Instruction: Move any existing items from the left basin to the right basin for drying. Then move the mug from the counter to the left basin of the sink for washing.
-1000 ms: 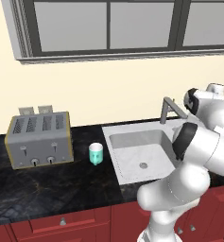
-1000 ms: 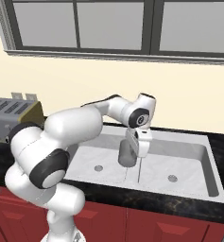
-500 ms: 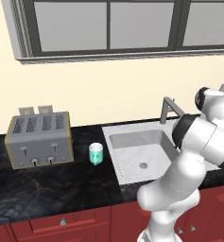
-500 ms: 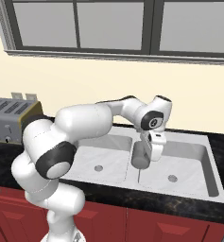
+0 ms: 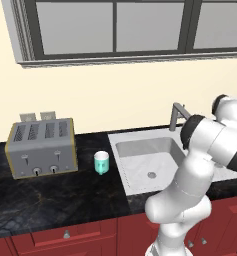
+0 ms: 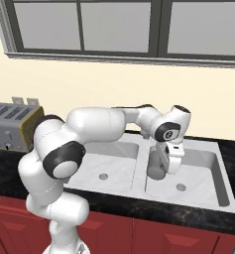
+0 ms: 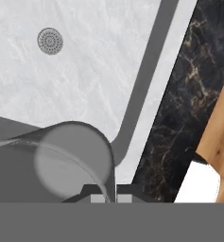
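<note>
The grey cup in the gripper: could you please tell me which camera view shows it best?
The right base view: the grey cup hangs from the shut gripper over the right basin. The hand view shows its rim close up.

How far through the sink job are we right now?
Left basin looks emptied. In hand: the gripper holds the grey cup over the right basin, not yet set down. Left to do: release it there, then carry the teal-and-white mug from the counter into the left basin.
</note>
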Controlling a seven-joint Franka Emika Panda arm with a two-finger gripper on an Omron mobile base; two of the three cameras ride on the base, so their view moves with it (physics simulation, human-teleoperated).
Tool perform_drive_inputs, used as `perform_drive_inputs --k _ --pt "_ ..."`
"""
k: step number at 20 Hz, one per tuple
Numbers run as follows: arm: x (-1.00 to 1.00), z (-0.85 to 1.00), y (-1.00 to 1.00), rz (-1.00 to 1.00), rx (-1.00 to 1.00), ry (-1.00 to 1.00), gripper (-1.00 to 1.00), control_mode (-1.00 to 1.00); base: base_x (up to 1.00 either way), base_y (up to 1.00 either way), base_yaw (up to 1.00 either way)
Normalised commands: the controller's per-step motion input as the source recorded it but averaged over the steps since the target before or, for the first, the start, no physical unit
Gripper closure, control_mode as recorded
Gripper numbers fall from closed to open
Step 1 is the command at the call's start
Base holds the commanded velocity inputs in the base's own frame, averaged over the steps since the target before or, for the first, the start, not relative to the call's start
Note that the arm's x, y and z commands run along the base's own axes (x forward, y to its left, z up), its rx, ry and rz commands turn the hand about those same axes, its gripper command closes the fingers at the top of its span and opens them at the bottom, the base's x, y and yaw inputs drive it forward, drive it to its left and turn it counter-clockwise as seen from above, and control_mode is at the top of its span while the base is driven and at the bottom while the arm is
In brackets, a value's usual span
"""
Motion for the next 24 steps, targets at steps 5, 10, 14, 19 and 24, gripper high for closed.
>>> perform_drive_inputs --k 5,10,14,19,24 --pt "0.13 -0.20 -0.34 0.00 -0.02 -0.09 1.00 -1.00 0.00 0.00 0.00" --pt "0.29 -0.22 -0.29 0.00 -0.01 -0.06 1.00 -1.00 0.00 0.00 0.00" --pt "0.31 -0.21 -0.24 0.00 0.00 -0.01 1.00 -1.00 0.00 0.00 0.00" --pt "0.34 -0.17 -0.19 0.00 0.00 0.00 1.00 -1.00 0.00 0.00 0.00" --pt "0.26 -0.22 -0.20 0.00 0.00 0.00 1.00 -1.00 0.00 0.00 0.00"
